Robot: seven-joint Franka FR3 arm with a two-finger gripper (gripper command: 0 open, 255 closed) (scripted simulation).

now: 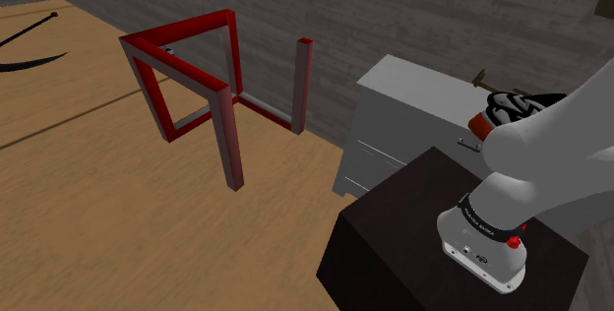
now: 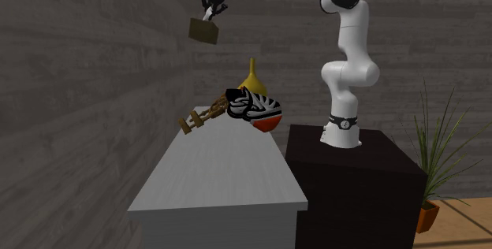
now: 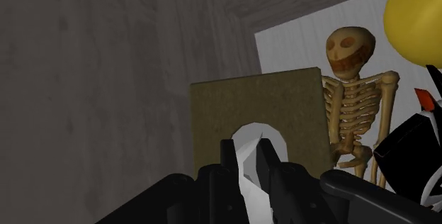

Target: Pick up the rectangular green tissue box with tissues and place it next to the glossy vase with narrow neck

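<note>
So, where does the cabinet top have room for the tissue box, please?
The grey cabinet top is bare from the second exterior view's near edge to the skeleton and shoe; around the yellow vase it is crowded.

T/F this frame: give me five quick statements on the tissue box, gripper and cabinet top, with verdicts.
1. The olive-green rectangular tissue box hangs under the all-black gripper, above the grey cabinet. True.
2. A glossy yellow narrow-necked vase stands on that cabinet. True.
3. The box sits beside the vase. False: it is lifted above it.
4. The gripper is open. False: its fingers clasp the box's white tissue.
5. A tan skeleton figure lies on the cabinet. True.
</note>
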